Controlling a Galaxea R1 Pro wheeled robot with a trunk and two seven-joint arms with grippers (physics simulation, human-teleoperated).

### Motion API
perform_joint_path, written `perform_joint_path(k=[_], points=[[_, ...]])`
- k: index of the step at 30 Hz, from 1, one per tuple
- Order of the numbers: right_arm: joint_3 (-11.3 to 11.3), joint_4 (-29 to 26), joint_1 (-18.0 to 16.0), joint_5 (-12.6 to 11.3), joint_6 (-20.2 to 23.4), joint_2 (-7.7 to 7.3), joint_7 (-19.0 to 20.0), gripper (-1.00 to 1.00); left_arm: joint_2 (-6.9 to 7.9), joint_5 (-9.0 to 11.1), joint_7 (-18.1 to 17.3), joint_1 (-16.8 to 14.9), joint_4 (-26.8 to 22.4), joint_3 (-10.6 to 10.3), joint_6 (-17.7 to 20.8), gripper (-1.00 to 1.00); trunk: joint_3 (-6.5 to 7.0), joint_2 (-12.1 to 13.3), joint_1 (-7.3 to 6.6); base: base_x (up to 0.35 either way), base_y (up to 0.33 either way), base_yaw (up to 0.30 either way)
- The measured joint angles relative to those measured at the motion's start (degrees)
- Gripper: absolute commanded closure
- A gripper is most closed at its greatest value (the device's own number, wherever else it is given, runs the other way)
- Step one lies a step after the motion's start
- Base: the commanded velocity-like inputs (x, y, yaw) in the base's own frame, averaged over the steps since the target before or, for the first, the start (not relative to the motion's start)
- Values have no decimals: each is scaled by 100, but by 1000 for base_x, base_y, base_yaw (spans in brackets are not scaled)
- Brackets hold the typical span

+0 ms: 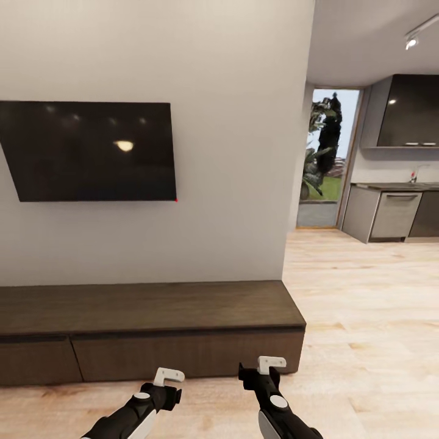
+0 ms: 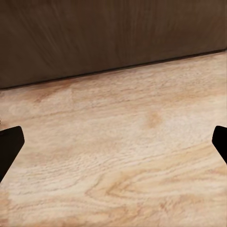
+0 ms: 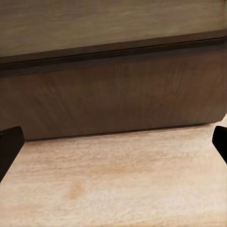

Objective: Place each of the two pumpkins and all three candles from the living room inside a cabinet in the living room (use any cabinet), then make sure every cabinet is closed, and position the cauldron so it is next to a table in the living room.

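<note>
**Dark brown cabinet dead ahead, both claws empty**

Dark brown wood takes up the lower half of the head view: the long, low cabinet (image 1: 152,332) sits flush against the grey wall, right under a black wall-mounted TV (image 1: 91,150). Its drawer fronts look shut, plain faces with a thin seam between them, and the top is bare.

Both arms hang low in front of it, over the pale wooden floor (image 1: 366,317). The left claw (image 1: 169,375) is in front of the middle of the right-hand drawer front, the right claw (image 1: 271,364) closer to the cabinet's right end. Neither touches the wood as far as I can see.

In the left wrist view the fingertips (image 2: 10,144) sit right out at the edges of the frame with only floorboards and the base of the cabinet (image 2: 113,33) between them, so that claw is spread wide and carrying nothing. Same deal in the right wrist view: fingertips (image 3: 9,144) far apart, the drawer front (image 3: 113,99) straight ahead.

Off to the right there's a kitchen with grey cupboards (image 1: 390,213) and a doorway (image 1: 326,158) showing greenery outside.
</note>
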Motion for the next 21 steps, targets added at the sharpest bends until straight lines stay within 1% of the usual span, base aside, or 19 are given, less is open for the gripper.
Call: perform_joint_path(k=[21], points=[[-9, 18, 0, 0, 0, -6, 0, -100, -1, -8, 12, -2, 19, 0, 7, -100, 377, 842, -461, 0, 0, 0]])
